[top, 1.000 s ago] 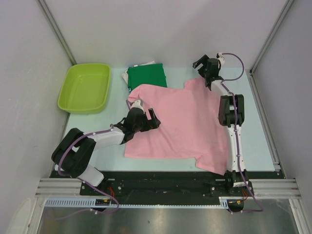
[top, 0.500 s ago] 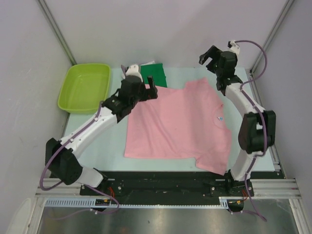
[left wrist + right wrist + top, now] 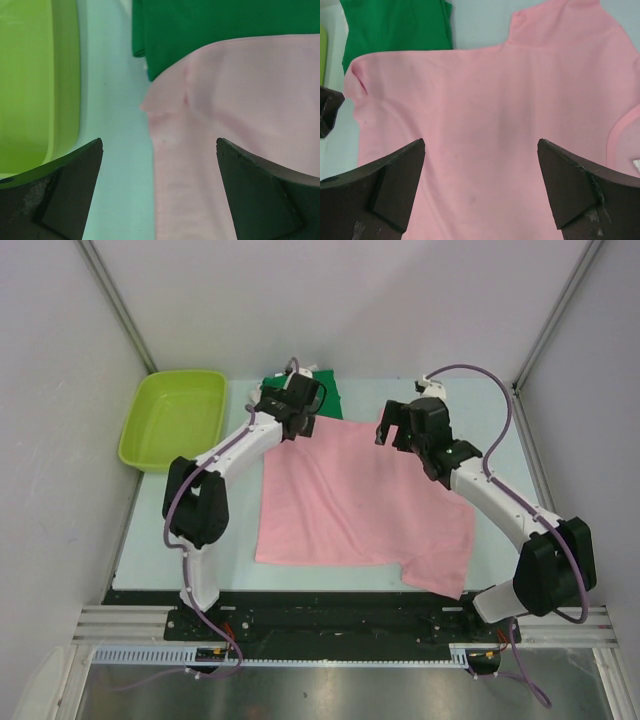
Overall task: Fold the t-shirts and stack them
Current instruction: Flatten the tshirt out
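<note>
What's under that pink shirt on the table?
The pink t-shirt covers pale table and, at its far left corner, the edge of the folded green t-shirt. How far green extends underneath is hidden.

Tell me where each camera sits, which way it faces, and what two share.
Top external: above and behind the arms, looking down on the table; both arms show, left gripper and right gripper over the pink t-shirt.
Left wrist: on the left arm, facing down at the shirt's corner and the lime tub; own open gripper shows.
Right wrist: on the right arm, facing down at the shirt's far half; own open gripper shows.
Shared: both wrist views catch the green t-shirt.
</note>
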Robot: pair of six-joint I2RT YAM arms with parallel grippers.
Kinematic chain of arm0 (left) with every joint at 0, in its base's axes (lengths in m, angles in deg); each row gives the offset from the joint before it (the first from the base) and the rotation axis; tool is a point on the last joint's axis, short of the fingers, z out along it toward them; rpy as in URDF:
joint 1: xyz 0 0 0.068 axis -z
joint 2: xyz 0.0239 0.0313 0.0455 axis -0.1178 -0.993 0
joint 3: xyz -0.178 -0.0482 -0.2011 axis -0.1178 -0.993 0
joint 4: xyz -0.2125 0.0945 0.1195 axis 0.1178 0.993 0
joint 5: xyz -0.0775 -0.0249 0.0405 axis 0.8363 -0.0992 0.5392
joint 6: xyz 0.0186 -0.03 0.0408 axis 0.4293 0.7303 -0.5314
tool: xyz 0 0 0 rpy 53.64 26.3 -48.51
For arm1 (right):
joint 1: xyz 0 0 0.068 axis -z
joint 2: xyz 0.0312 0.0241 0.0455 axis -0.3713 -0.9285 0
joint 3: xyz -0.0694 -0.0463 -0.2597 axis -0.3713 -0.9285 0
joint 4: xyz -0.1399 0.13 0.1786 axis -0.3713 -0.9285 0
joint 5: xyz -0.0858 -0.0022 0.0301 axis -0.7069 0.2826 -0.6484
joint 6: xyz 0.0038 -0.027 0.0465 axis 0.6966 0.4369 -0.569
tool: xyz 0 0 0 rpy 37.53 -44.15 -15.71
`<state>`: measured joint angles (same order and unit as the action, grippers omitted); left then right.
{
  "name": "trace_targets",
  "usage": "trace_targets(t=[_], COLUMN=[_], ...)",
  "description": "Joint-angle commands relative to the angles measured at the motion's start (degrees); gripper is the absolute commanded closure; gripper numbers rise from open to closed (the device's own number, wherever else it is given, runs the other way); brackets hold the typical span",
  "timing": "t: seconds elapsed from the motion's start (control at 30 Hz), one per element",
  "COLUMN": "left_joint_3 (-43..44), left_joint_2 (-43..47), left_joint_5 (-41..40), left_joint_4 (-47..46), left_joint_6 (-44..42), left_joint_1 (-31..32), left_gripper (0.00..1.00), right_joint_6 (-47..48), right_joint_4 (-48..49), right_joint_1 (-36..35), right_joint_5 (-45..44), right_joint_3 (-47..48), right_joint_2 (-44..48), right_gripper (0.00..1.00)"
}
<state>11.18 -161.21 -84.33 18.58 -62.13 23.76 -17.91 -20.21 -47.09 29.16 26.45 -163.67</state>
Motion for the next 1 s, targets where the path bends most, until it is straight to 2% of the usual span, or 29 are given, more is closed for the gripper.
trace_targets(t=[0.0,0.33,0.5,0.97], left_joint_3=[2.8,7.5,5.1,7.3], left_joint_2=[-2.9,-12.4,-10.9,-14.7], left_joint_5=[-5.5,-7.2,-2.9,-4.7], left_joint_4=[1.2,0.4,-2.4,-2.9], left_joint_6=[-3.9,-4.4,-3.1,-5.1], left_joint_1=[-3.7,-6.0,-5.9,-6.9], left_gripper=[0.00,0.00,0.00,0.00], right_joint_6=[1.0,1.9,1.7,0.1], right_joint_4=[0.1,1.9,3.5,5.4], right_joint_1=[-0.9,-2.0,-2.1,-2.5], right_joint_5=[-1.6,0.0,0.3,1.7], right_joint_3=[-1.4,-4.1,-4.7,-5.4], right_joint_2=[5.9,4.5,2.7,0.0], right_gripper=[0.00,0.00,0.00,0.00])
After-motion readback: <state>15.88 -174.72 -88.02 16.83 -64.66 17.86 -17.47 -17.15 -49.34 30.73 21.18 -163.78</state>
